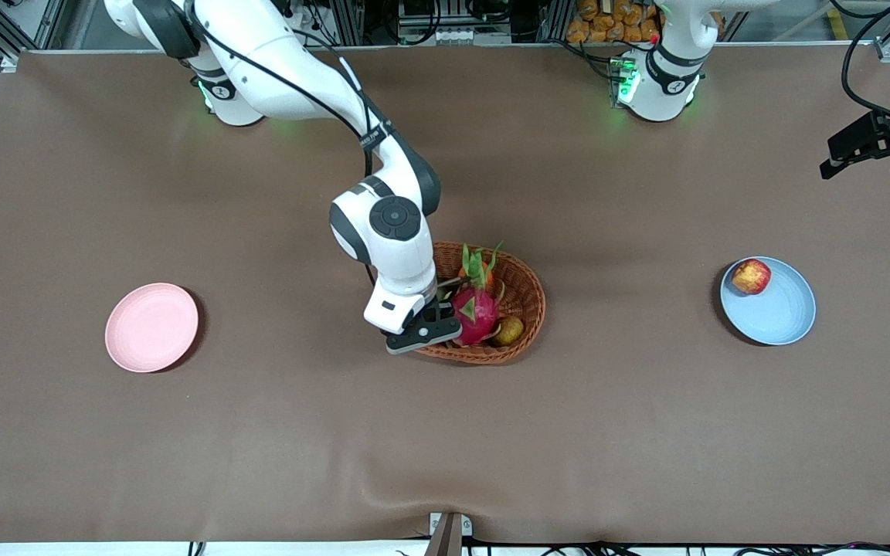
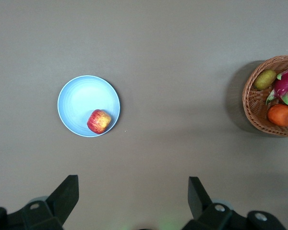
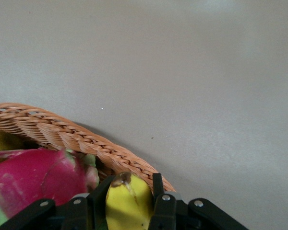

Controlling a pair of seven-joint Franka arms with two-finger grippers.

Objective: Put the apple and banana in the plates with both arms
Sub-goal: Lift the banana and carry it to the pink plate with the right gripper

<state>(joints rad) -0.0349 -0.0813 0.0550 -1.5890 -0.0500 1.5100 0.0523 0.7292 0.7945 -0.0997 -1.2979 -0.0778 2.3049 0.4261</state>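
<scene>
I have the right gripper (image 1: 436,328) raised over the near left rim of the oval woven wicker basket (image 1: 526,287) at centre frame of the front view, its dark fingers clamped on the smooth yellow banana (image 3: 128,203), whose dark tip shows between them in the right wrist view. The bumpy magenta dragon fruit (image 1: 476,313) sits just beside it, touching the basket's braided rim. The round red-and-yellow apple (image 1: 752,276) rests in the matte light blue plate (image 1: 781,316) at mid-right, close to the rim. The pale pink plate (image 1: 151,326) lies bare at mid-left on the brown cloth-covered table (image 1: 445,432). The left gripper (image 1: 874,150) waits at the upper right edge, fingers spread wide.
</scene>
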